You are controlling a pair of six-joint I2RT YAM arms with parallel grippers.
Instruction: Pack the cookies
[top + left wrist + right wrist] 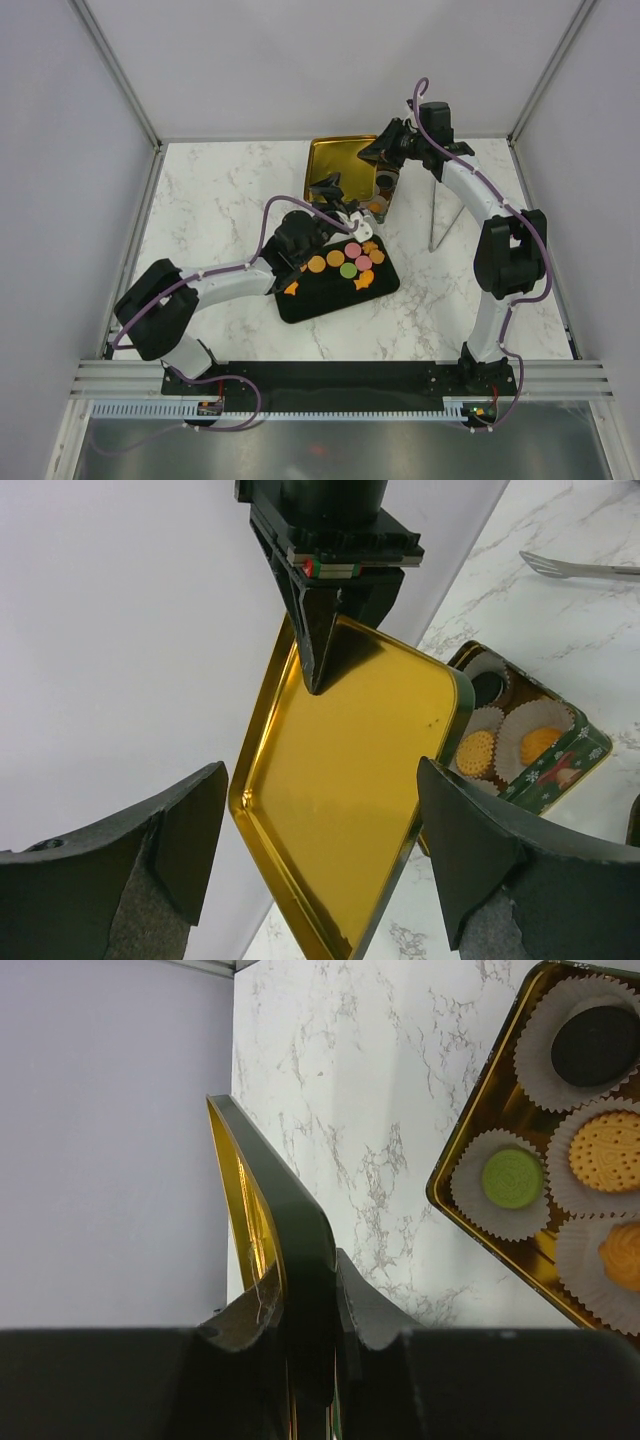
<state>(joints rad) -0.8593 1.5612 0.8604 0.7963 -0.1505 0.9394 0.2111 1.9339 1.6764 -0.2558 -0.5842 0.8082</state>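
Cookies (345, 265): roughly nine on black tray (310, 302), four visible in tin (545, 1252). Right gripper (305, 1305) pinching one gold lid (340, 780); left gripper (322, 770) spread, empty.

Tin's left side blocked
A tilted gold metal lid (350, 770) stands just left of the green rectangular tin (578, 760). Right of the tin, bare white marble tabletop (430, 290) reaches a thin metal utensil (440, 215).
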